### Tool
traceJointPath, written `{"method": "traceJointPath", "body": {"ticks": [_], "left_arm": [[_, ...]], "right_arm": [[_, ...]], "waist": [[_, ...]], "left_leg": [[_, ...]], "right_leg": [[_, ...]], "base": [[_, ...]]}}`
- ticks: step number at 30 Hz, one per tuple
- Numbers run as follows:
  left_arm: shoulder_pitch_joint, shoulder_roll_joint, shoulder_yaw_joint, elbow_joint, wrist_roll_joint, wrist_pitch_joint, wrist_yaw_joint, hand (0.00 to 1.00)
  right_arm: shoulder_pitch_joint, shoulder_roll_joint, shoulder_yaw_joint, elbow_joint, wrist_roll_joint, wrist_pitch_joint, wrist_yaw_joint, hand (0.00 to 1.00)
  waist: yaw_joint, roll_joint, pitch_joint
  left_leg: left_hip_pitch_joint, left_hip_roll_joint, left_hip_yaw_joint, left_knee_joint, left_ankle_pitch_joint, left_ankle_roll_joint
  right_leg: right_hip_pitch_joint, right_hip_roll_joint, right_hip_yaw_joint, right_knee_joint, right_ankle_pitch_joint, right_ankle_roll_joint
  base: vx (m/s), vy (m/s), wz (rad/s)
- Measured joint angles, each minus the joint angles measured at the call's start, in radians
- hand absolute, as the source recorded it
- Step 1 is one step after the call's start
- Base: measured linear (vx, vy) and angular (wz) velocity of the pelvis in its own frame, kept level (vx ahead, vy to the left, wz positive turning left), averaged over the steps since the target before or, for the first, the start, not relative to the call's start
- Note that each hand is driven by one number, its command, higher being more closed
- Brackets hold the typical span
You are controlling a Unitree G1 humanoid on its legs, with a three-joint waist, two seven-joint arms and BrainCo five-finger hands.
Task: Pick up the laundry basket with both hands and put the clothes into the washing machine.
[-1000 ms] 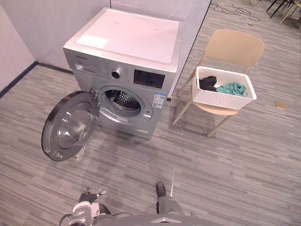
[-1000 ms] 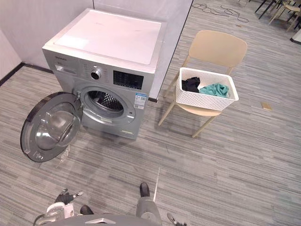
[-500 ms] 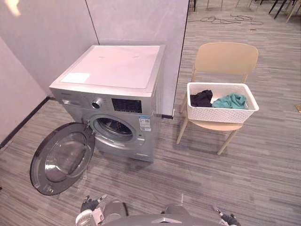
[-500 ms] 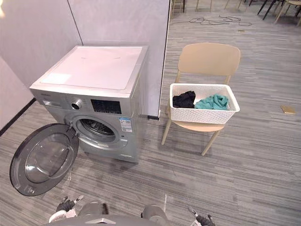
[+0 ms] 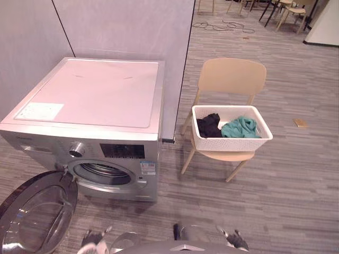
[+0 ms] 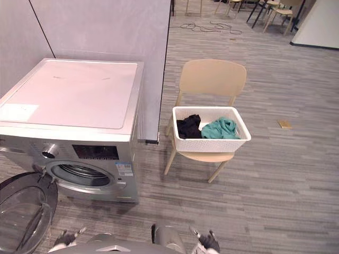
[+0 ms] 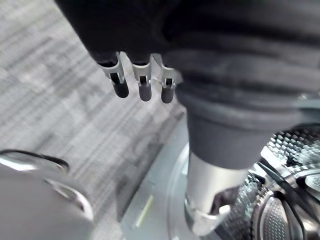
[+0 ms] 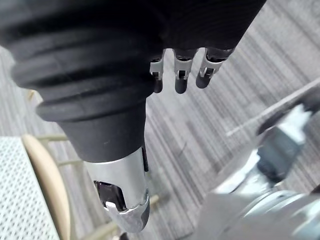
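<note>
A white laundry basket (image 5: 231, 138) sits on the seat of a beige chair (image 5: 233, 78), to the right of the washing machine (image 5: 94, 95). In the basket lie a black garment (image 5: 208, 125) and a teal garment (image 5: 241, 127). The silver machine's round door (image 5: 33, 216) hangs open to the left, baring the drum opening (image 5: 103, 172). Both hands are low at my front, far from the basket: my left hand (image 5: 93, 238) near the open door, my right hand (image 5: 233, 238) over bare floor. In the wrist views the left hand (image 7: 141, 88) and right hand (image 8: 178, 76) have relaxed fingers and hold nothing.
A grey partition wall (image 5: 127, 26) rises behind the machine. A small tan object (image 5: 300, 123) lies on the floor right of the chair. More chairs (image 5: 288, 8) and a loose cable (image 5: 222, 25) are far back. Striped grey floor (image 5: 286, 190) lies between me and the chair.
The camera has moved: the machine now sits closer and further left, its door partly cut off, and the chair with the basket is nearer the middle. Both hands stay low and empty.
</note>
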Motion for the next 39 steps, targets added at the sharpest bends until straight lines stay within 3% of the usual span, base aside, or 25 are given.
{"method": "traceJointPath", "body": {"ticks": [2, 3, 4, 5, 6, 8, 9, 11, 13, 15, 17, 18, 20, 22, 26, 30, 34, 37, 39], "left_arm": [[-0.049, -0.032, -0.008, 0.000, -0.009, -0.001, -0.003, 0.00], [-0.051, -0.045, -0.017, 0.000, -0.016, -0.007, -0.005, 0.00], [-0.048, -0.049, -0.017, 0.000, -0.018, -0.009, -0.007, 0.00], [-0.046, -0.056, -0.020, 0.000, -0.018, -0.014, -0.007, 0.00], [-0.046, -0.059, -0.020, 0.000, -0.016, -0.016, -0.007, 0.00], [-0.037, -0.087, -0.034, 0.015, -0.005, -0.008, -0.021, 0.00], [-0.030, -0.089, -0.013, 0.011, 0.009, -0.007, -0.024, 0.00], [-0.022, -0.098, 0.018, 0.012, 0.016, -0.006, -0.024, 0.00], [-0.009, -0.089, 0.040, 0.010, 0.026, -0.006, -0.024, 0.00], [-0.008, -0.061, 0.038, 0.012, 0.031, -0.007, -0.023, 0.00], [0.010, -0.031, 0.010, 0.020, 0.032, -0.006, -0.020, 0.00], [0.017, -0.022, -0.010, 0.024, 0.033, -0.005, -0.020, 0.00], [0.019, -0.007, -0.072, 0.023, 0.038, -0.004, -0.016, 0.00], [0.021, 0.011, -0.143, 0.022, 0.056, -0.004, -0.007, 0.00], [0.022, 0.014, -0.185, 0.024, 0.094, -0.003, -0.005, 0.00], [0.014, 0.018, -0.206, 0.034, 0.132, 0.000, -0.003, 0.00], [0.010, 0.025, -0.243, 0.031, 0.173, -0.002, -0.008, 0.00], [0.009, 0.028, -0.259, 0.031, 0.180, -0.004, -0.011, 0.00], [0.007, 0.031, -0.268, 0.030, 0.180, -0.005, -0.018, 0.00]], "right_arm": [[0.001, 0.000, -0.054, 0.025, 0.000, 0.004, 0.000, 0.00], [0.003, 0.002, -0.072, 0.046, 0.000, 0.007, 0.001, 0.00], [0.007, 0.006, -0.086, 0.058, 0.000, 0.008, 0.002, 0.00], [0.016, 0.011, -0.118, 0.091, 0.000, 0.012, 0.001, 0.00], [0.042, 0.016, -0.144, 0.113, 0.000, 0.021, 0.002, 0.00], [0.057, -0.002, -0.162, 0.122, 0.000, 0.033, 0.002, 0.00], [0.058, -0.009, -0.166, 0.121, 0.000, 0.041, 0.003, 0.00], [0.040, -0.024, -0.171, 0.121, -0.001, 0.046, 0.006, 0.00], [0.000, -0.031, -0.174, 0.122, -0.005, 0.046, 0.024, 0.00], [-0.051, -0.045, -0.169, 0.120, -0.033, 0.045, 0.036, 0.00], [-0.085, -0.071, -0.091, 0.082, -0.038, 0.042, 0.035, 0.00], [-0.079, -0.075, -0.064, 0.046, -0.038, 0.039, 0.035, 0.00], [-0.054, -0.091, 0.004, -0.127, -0.037, 0.035, 0.030, 0.00], [-0.051, -0.110, 0.063, -0.373, -0.038, 0.007, 0.018, 0.00], [-0.069, -0.113, 0.086, -0.603, -0.042, -0.041, 0.010, 0.00], [-0.111, -0.106, 0.162, -0.785, -0.121, -0.073, -0.005, 0.00], [-0.075, -0.109, 0.158, -0.910, -0.210, -0.089, -0.005, 0.00], [-0.079, -0.196, 0.159, -0.912, -0.284, -0.087, 0.003, 0.00], [-0.126, -0.331, 0.168, -0.901, -0.313, -0.085, 0.034, 0.00]], "waist": [[-0.004, 0.017, 0.010], [-0.006, 0.018, 0.008], [-0.008, 0.015, 0.006], [-0.025, -0.001, 0.001], [-0.036, -0.022, -0.012], [-0.051, 0.047, -0.024], [-0.053, 0.059, -0.030], [-0.051, 0.058, -0.031], [-0.050, 0.054, -0.033], [-0.048, 0.034, -0.041], [-0.039, 0.029, -0.039], [-0.040, 0.028, -0.040], [-0.050, 0.027, -0.039], [-0.048, 0.028, -0.040], [-0.047, 0.040, -0.048], [-0.046, 0.040, -0.047], [-0.051, 0.038, -0.046], [-0.052, 0.037, -0.038], [-0.056, 0.041, -0.034]], "left_leg": [[0.052, 0.042, 0.001, -0.028, -0.007, -0.037], [0.076, 0.064, 0.000, -0.044, -0.015, -0.063], [0.093, 0.072, -0.002, -0.052, -0.022, -0.078], [0.117, 0.081, -0.024, -0.056, -0.040, -0.110], [0.134, 0.094, -0.059, -0.037, -0.068, -0.155], [0.142, 0.171, -0.081, -0.024, -0.073, -0.172], [0.166, 0.194, -0.075, -0.031, -0.043, -0.174], [0.175, 0.213, -0.075, -0.017, 0.009, -0.170], [0.124, 0.241, -0.086, 0.060, 0.059, -0.134], [0.016, 0.277, -0.100, 0.210, 0.182, 0.004], [-0.025, 0.328, -0.072, 0.288, 0.301, 0.070], [-0.033, 0.335, -0.072, 0.295, 0.314, 0.075], [-0.068, 0.302, -0.073, 0.286, 0.240, 0.030], [-0.064, 0.151, -0.070, 0.123, 0.120, -0.053], [0.030, 0.095, -0.060, -0.186, 0.146, -0.095], [0.048, 0.074, -0.074, -0.209, 0.160, -0.078], [0.020, 0.053, -0.103, -0.201, 0.160, -0.063], [-0.007, 0.052, -0.107, -0.200, 0.166, -0.057], [-0.058, 0.049, -0.105, -0.197, 0.178, -0.049]], "right_leg": [[-0.023, -0.049, 0.019, -0.229, 0.025, -0.037], [0.014, -0.056, 0.056, -0.422, 0.058, -0.035], [0.038, -0.058, 0.092, -0.512, 0.085, -0.035], [0.083, -0.077, 0.152, -0.625, 0.153, -0.035], [0.108, -0.099, 0.148, -0.628, 0.198, 0.100], [0.113, -0.051, 0.064, -0.542, 0.113, 0.050], [0.113, -0.038, 0.045, -0.484, 0.071, 0.039], [0.122, -0.029, 0.016, -0.430, 0.028, 0.010], [0.136, -0.015, -0.011, -0.427, 0.008, -0.011], [0.168, -0.004, -0.050, -0.465, 0.018, -0.050], [0.220, 0.016, -0.090, -0.512, 0.031, -0.092], [0.231, 0.015, -0.105, -0.520, 0.032, -0.101], [0.254, -0.004, -0.165, -0.553, 0.033, -0.118], [0.260, -0.022, -0.204, -0.605, 0.060, -0.124], [0.252, -0.018, -0.228, -0.644, 0.092, -0.106], [0.294, -0.022, -0.195, -0.710, 0.140, -0.084], [0.291, -0.040, -0.193, -0.735, 0.149, -0.070], [0.283, -0.038, -0.191, -0.776, 0.180, -0.065], [0.243, -0.037, -0.182, -0.807, 0.214, -0.063]], "base": [[0.35, -0.251, -0.10], [0.25, -0.225, -0.14], [0.32, -0.388, 0.11], [0.37, -0.485, 0.47], [0.43, -0.566, 0.57], [0.31, -0.423, 0.66], [0.29, -0.379, 0.55], [0.22, -0.374, 0.30], [0.14, -0.345, 0.31], [0.10, -0.320, 0.31], [0.10, -0.265, 0.17], [0.10, -0.231, 0.53], [0.04, -0.117, 0.76], [0.00, -0.017, 0.63], [0.02, 0.031, 0.34], [-0.03, 0.094, 0.02], [-0.09, 0.064, 0.16], [-0.07, 0.027, 0.01], [-0.08, 0.037, -0.08]]}}
